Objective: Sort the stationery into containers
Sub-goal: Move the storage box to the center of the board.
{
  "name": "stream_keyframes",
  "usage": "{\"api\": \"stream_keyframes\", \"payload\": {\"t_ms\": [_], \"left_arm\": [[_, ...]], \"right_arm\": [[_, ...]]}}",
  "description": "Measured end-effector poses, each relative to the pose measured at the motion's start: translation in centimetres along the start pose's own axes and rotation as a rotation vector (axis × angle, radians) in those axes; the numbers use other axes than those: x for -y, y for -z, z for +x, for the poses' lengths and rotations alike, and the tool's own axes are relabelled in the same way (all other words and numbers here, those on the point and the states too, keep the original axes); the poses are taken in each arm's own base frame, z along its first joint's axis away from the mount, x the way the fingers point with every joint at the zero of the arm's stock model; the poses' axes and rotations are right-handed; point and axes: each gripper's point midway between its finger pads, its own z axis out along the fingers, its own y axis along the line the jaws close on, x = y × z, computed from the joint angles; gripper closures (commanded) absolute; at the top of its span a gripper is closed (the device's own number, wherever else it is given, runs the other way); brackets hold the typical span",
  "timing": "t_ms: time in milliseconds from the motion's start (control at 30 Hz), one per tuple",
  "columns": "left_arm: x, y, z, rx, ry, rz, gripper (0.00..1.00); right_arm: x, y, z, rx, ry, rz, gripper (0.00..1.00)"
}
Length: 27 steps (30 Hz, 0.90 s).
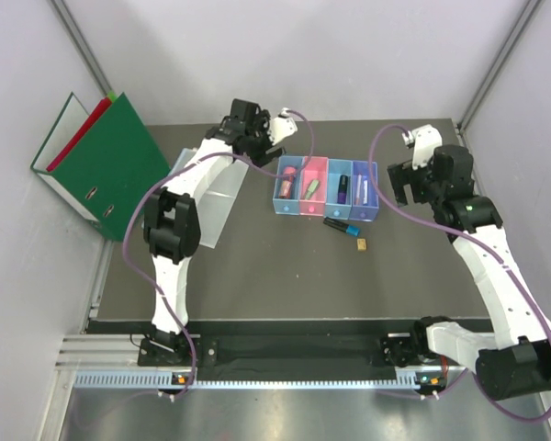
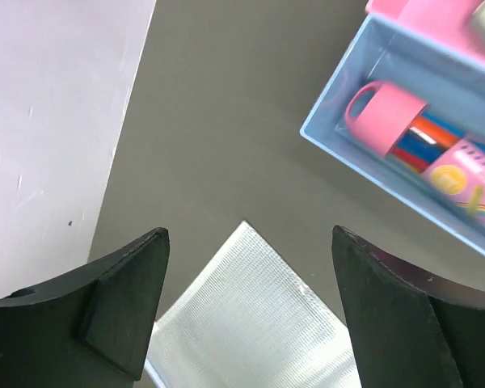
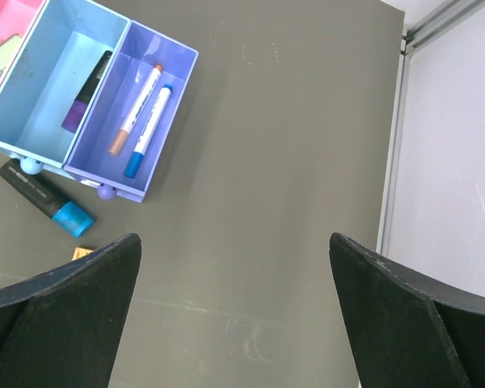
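Left arm (image 1: 168, 276) and right arm (image 1: 496, 276) are both wearing white link shells with chunky black joint housings between them. A purple cable (image 1: 133, 216) is running loose outside the shells on each arm, looping wide. Bases (image 1: 170, 349) are showing up black. Left gripper (image 2: 249, 234) and right gripper (image 3: 234, 238) are carrying matte black fingers (image 2: 129, 299), wedge-shaped with flat inner faces. A white wrist module (image 1: 280, 127) is capping each arm's far end.
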Motion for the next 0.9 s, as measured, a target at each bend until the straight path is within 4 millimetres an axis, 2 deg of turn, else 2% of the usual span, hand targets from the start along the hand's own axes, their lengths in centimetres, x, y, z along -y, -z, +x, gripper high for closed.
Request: {"api": "stream_keyframes", "payload": {"t_ms": [100,200,300,533,633,767,900], "left_arm": [[0.1,1.2,-1.1,0.026,0.067,0.018,0.15],[1.5,2.0,-1.4,0.027,0.170,0.067,0.15],[3.3,2.2,-1.6,0.030,0.280,0.120,0.14],[7.6,1.9,-1.7,0.019,0.498,0.258,0.15],[8.2,1.8,-2.1,0.027,0.546,0.280,0.15],[9.0,1.3,-2.2,0.025,0.586,0.304,0.16],[10.1,-0.1,-1.6,0.000,0.609,0.327,0.18]], "right_arm": [[-0.2,0.0,0.0,0.001,-0.022,-0.005,0.01],[-0.7,-0.3,0.4,-0.006,-0.054,-0.022,0.01],[-1.7,-1.6,1.1,-0.042,-0.089,-0.053,0.02],[-4.6,-7.4,3.6,-0.218,-0.134,-0.152,0.06],[-5.1,-9.7,3.0,-0.240,-0.145,-0.182,0.10],[-5.3,-12.2,1.3,-0.225,-0.171,-0.212,0.14],[-5.2,-14.8,0.6,-0.217,-0.194,-0.231,0.21]]}}
